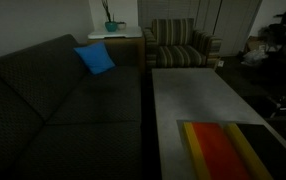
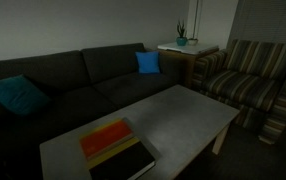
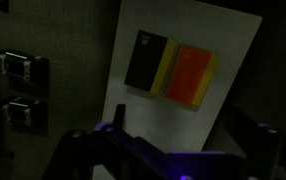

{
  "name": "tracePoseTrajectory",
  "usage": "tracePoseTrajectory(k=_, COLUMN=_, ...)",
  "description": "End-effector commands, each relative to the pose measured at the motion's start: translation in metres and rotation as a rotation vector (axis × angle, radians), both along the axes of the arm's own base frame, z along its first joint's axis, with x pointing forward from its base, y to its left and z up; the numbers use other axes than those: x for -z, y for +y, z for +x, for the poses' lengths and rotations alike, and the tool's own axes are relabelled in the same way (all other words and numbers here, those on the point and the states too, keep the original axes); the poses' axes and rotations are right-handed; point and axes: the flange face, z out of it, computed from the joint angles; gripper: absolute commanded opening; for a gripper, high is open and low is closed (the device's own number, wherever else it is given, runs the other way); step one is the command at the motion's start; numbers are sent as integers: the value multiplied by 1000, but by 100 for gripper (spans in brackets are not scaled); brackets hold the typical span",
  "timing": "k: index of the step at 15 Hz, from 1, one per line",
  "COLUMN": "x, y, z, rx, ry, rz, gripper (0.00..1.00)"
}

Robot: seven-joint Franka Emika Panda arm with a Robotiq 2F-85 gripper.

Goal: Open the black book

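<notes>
The black book lies closed and flat on the grey coffee table (image 1: 193,95), near one end. Its cover is black with a yellow stripe, and a red-orange book lies beside it. It shows in both exterior views (image 1: 228,148) (image 2: 115,148) and in the wrist view (image 3: 173,68). My gripper (image 3: 178,120) shows only in the wrist view, as two dark fingers spread apart at the bottom of the frame. It is open and empty, high above the table (image 3: 233,40) and well away from the book. I cannot make out the gripper in either exterior view.
A dark sofa (image 2: 73,85) runs along the table (image 2: 183,115), with a blue cushion (image 1: 95,59) (image 2: 148,62) and a teal one (image 2: 15,95). A striped armchair (image 1: 179,45) (image 2: 245,85) and a side table with a plant (image 2: 181,42) stand beyond. The room is dim.
</notes>
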Motion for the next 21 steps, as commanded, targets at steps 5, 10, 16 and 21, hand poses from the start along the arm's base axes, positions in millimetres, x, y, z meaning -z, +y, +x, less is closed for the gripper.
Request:
tracePoseTrajectory(k=5, x=118, y=19, z=27, rx=-84, ry=145, rz=200, gripper=100)
tracePoseTrajectory(k=10, x=94, y=20, z=18, rx=-57, ry=104, rz=150, gripper=100)
tracePoseTrajectory(k=16, x=91, y=28, z=25, rx=-70, ry=22, rz=102, gripper=100)
tracePoseTrajectory(k=21, x=162, y=26, z=51, rx=-101, ry=142, rz=94, gripper=100)
